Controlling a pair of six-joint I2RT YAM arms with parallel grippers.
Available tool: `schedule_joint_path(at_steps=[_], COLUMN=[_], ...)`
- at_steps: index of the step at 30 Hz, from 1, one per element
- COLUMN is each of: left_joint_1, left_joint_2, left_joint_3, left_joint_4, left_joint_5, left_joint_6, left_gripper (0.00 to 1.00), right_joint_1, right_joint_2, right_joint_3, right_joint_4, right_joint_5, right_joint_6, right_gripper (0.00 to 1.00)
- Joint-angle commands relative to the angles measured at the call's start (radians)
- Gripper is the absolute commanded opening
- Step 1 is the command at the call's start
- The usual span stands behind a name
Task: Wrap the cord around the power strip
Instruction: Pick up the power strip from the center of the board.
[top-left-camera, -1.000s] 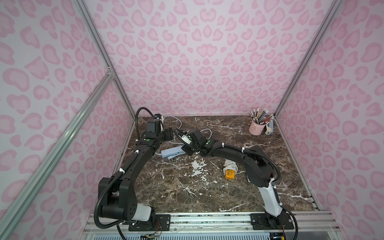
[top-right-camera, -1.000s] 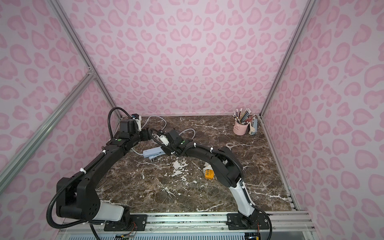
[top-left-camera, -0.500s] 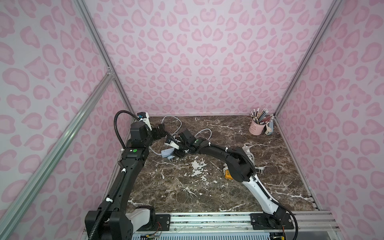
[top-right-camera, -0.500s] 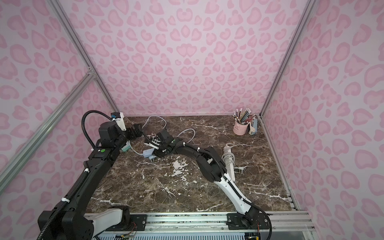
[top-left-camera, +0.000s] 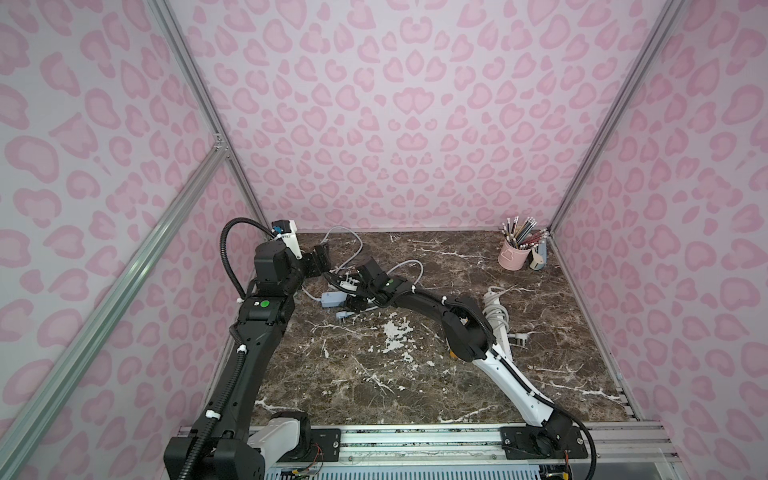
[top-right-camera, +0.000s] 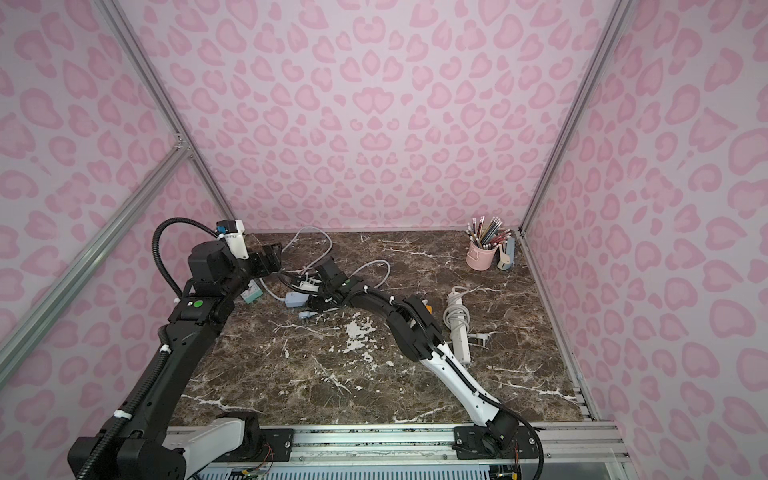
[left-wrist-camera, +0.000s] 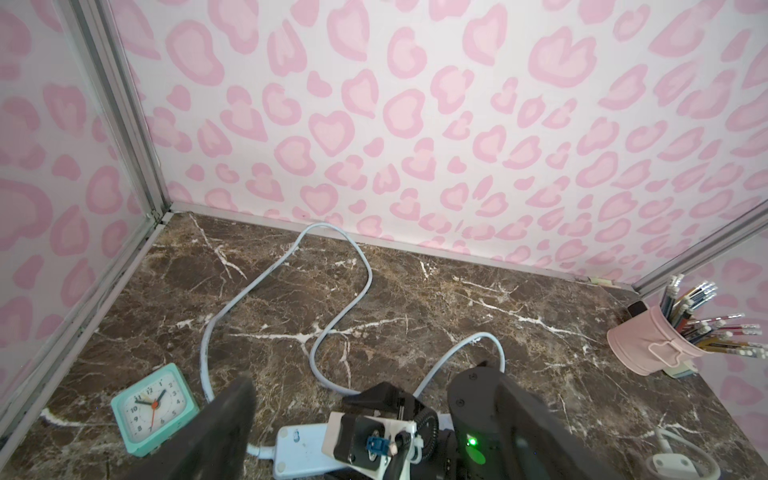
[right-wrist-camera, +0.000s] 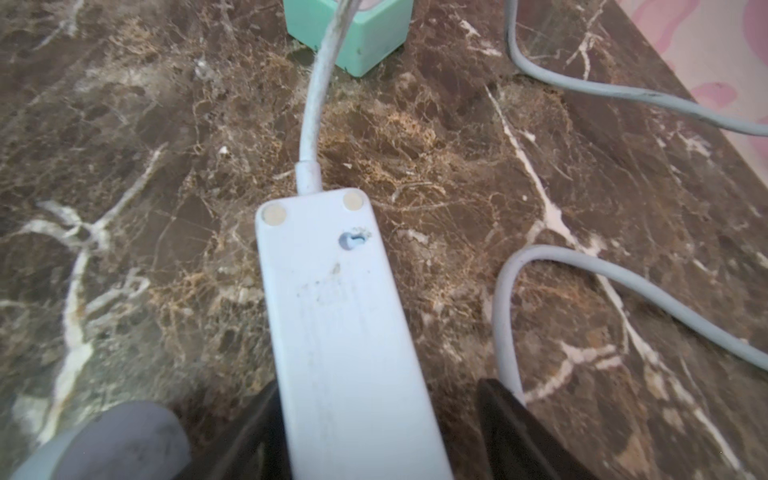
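Note:
The pale power strip (top-left-camera: 334, 297) (top-right-camera: 296, 298) lies face down on the marble at the back left. Its cord (top-left-camera: 349, 241) (left-wrist-camera: 357, 266) snakes loose towards the back wall and back, and its plug (top-left-camera: 343, 316) rests just in front of the strip. My right gripper (top-left-camera: 354, 302) (right-wrist-camera: 380, 395) straddles the strip (right-wrist-camera: 332, 311) with its jaws open: one finger lies against the strip's side and the other stands clear of it, next to a cord loop. My left gripper (top-left-camera: 320, 259) (left-wrist-camera: 361, 380) hovers open behind the strip (left-wrist-camera: 299, 453), holding nothing.
A teal alarm clock (left-wrist-camera: 151, 411) (top-right-camera: 252, 291) stands by the left wall, beside the strip's cord end. A second white power strip (top-left-camera: 496, 316) with bundled cord lies right of my right arm. A pink pencil cup (top-left-camera: 512, 255) fills the back right corner.
My right gripper has slid left along the strip and its jaws have widened. My left arm has drawn back towards the left wall, gripper still open.

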Motion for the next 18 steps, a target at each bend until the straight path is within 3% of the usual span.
schedule_joint_path(at_steps=[1,6,12,18], left_joint_1=[0.0,0.0,0.0,0.0], left_joint_2=[-0.01,-0.003,-0.027,-0.05], left_joint_3=[0.044,0.116,0.153,0.169], left_joint_4=[-0.033,-0.1,-0.113,-0.106], left_joint_5=[-0.017,-0.033,-0.018,0.024], left_joint_6=[-0.017,-0.035,-0.03,-0.006], left_gripper=[0.84,0.73,0.69,0.69], right_joint_1=[-0.003,-0.011,-0.019,-0.086], right_joint_2=[0.002,-0.067,-0.166,-0.33], right_joint_3=[0.005,0.0,0.0,-0.09], right_joint_4=[-0.16,-0.134,-0.042,0.183], right_joint_5=[-0.036,-0.095,-0.172,-0.175], right_joint_6=[-0.046,0.002,0.099,0.377], right_gripper=[0.6,0.23,0.14,0.12])
